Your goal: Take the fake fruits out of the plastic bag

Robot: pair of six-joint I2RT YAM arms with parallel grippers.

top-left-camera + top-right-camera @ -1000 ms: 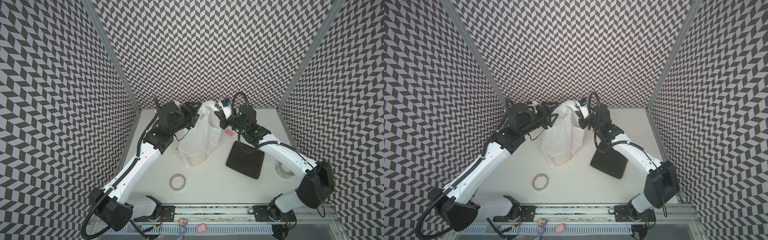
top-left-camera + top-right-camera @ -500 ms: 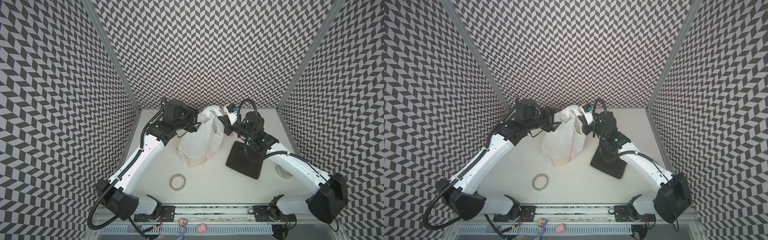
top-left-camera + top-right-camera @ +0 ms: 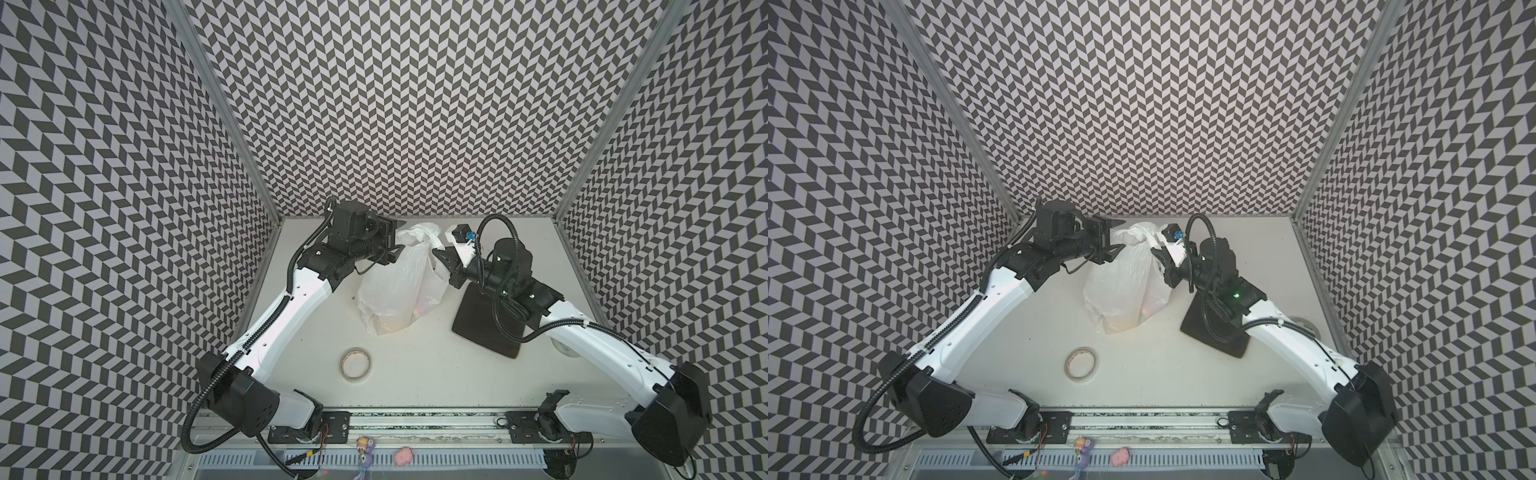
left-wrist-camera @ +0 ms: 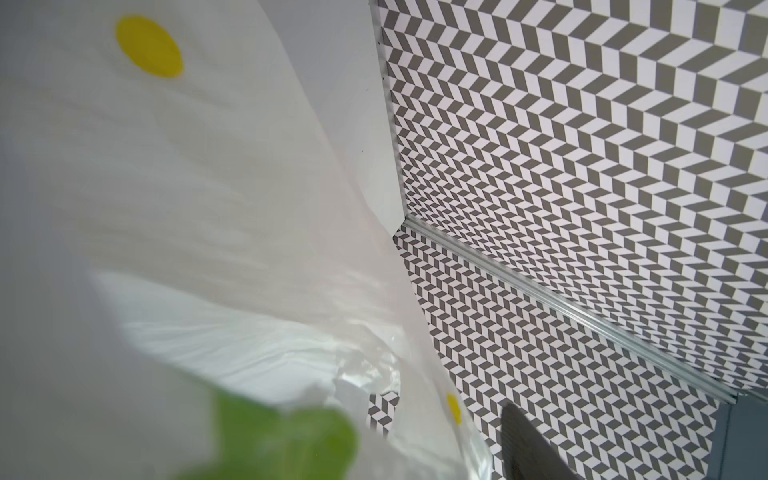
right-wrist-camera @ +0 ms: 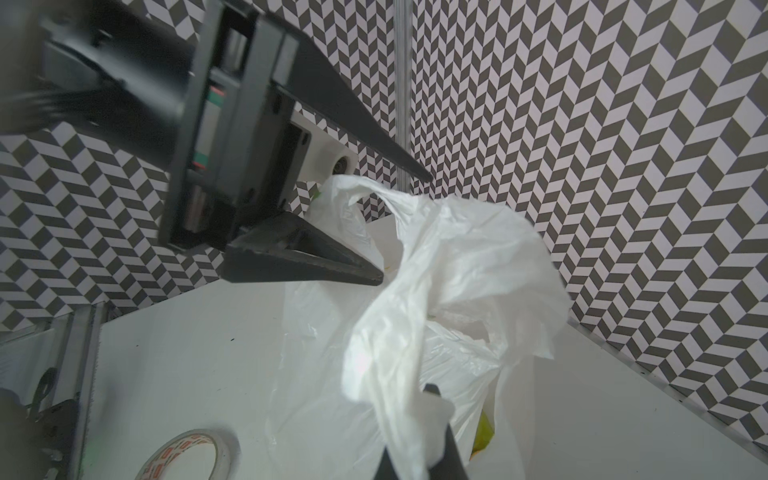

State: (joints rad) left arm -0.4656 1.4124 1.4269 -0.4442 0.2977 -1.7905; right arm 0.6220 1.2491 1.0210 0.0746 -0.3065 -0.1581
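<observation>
1. Plastic bag [image 3: 395,286] [image 3: 1125,286]: lies mid-table in both top views, toward 12 o'clock of the table [image 3: 436,374]. Its closed end rests on the surface toward 7 o'clock. The mouth is bunched and raised toward 12–1 o'clock.
2. Fake fruits [image 5: 484,432]: inside the bag. The right wrist view shows a yellow-green one through the film, low in the bag. In a top view, faint yellowish and reddish patches [image 3: 392,326] show through at the closed end. Count not readable.
3. Right gripper [image 3: 440,254] [image 3: 1159,254]: at the bag's 2 o'clock. The fingers are closed together with a twist of bag film pinched between them, clearest in the right wrist view [image 5: 419,436].
4. Left gripper [image 3: 402,233] [image 3: 1122,232] [image 5: 405,228]: at the bag's 11 o'clock, tips aimed at the mouth. The fingers stand moderately apart and grip nothing. A loop of the bag rises between the tips. Whether either tip touches the film, cannot tell.
5. Left wrist view: mostly blurred white film [image 4: 187,208] with a yellow print dot and a green smear. One dark finger [image 4: 528,449] shows at the edge.
6. Tape roll [image 3: 356,363] [image 3: 1081,363] [image 5: 191,453]: flat on the table at the bag's 6 o'clock, apart from it.
7. Dark tray [image 3: 478,328] [image 3: 1204,328]: at the bag's 3–4 o'clock, just beside it and partly under the right arm.
</observation>
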